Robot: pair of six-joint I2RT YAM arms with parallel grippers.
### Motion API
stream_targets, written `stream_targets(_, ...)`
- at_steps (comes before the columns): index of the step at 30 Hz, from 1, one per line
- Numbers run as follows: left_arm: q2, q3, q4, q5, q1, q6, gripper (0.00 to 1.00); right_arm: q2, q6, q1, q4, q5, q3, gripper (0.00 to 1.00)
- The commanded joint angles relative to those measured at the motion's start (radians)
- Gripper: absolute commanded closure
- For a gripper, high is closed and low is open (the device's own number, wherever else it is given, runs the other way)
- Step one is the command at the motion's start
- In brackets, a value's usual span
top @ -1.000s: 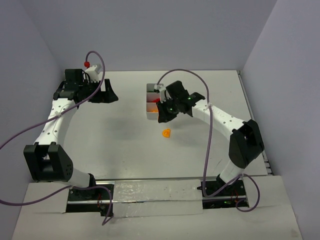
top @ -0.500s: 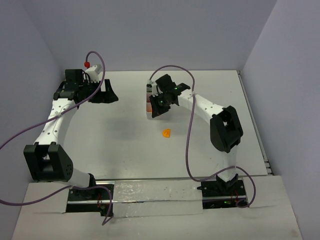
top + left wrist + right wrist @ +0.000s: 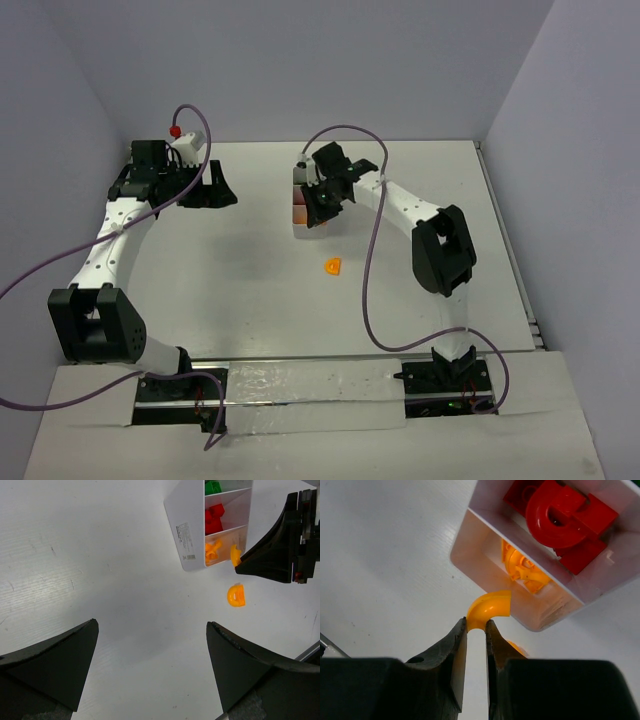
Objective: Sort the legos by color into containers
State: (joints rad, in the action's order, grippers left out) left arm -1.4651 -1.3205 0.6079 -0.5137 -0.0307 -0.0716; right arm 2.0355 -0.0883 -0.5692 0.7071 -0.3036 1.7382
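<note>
The white tray (image 3: 186, 535) lies flat on the tabletop (image 3: 100, 555). Its three compartments in a row hold green legos (image 3: 212, 487), red legos (image 3: 560, 515) and orange legos (image 3: 522, 567) in turn. A curved orange piece (image 3: 490, 609) is pinched in the right end effector (image 3: 476, 630), just beside the orange compartment's outer wall. Another orange piece (image 3: 235, 595) lies loose on the tabletop near that end.
</note>
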Motion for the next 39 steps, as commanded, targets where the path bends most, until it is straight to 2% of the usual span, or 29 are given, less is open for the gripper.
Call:
stream_targets(1,0.006,-0.011,-0.043,-0.034,0.003,-0.01,0.01,0.025,0.007,0.015,0.017,0.026,0.071,0.88)
stream_targets(5,0.006,-0.011,-0.045,-0.035,0.003,-0.011,0.01,0.037,0.009,0.025,0.014,0.032,0.09,0.84)
stream_targets(8,0.002,-0.012,-0.043,-0.035,0.003,-0.01,0.01,0.034,0.007,0.026,0.022,0.032,0.093,0.61)
stream_targets(10,0.0,-0.014,-0.043,-0.035,0.003,-0.01,0.01,0.028,0.009,0.026,0.022,0.034,0.093,0.57)
stream_targets(11,0.0,-0.014,-0.043,-0.037,0.003,-0.011,0.01,0.023,0.01,0.026,0.022,0.035,0.093,0.51)
stream_targets(13,0.0,-0.016,-0.043,-0.038,0.003,-0.013,0.01,0.02,0.013,0.026,0.023,0.038,0.095,0.48)
stream_targets(17,0.0,-0.021,-0.038,-0.037,0.003,-0.01,0.01,0.0,0.029,0.026,0.038,0.027,0.091,0.47)
stream_targets(20,0.011,-0.022,-0.035,-0.029,0.003,-0.005,0.01,-0.113,0.055,0.025,0.009,0.005,-0.009,0.48)
stream_targets(23,0.019,-0.016,-0.038,-0.024,0.003,-0.004,0.01,-0.214,0.046,0.024,-0.028,0.021,-0.13,0.48)
stream_targets(27,0.025,-0.007,-0.048,-0.019,0.003,-0.007,0.01,-0.413,-0.006,0.016,-0.138,0.117,-0.409,0.48)
stream_targets(29,0.019,-0.01,-0.051,-0.025,0.003,-0.014,0.01,-0.452,-0.042,0.01,-0.175,0.177,-0.508,0.49)
stream_targets(34,0.011,-0.022,-0.046,-0.029,0.003,-0.02,0.01,-0.445,-0.165,-0.004,-0.218,0.29,-0.604,0.53)
stream_targets(39,0.02,-0.017,-0.04,-0.008,0.003,-0.016,0.01,-0.384,-0.249,-0.029,-0.222,0.35,-0.589,0.53)
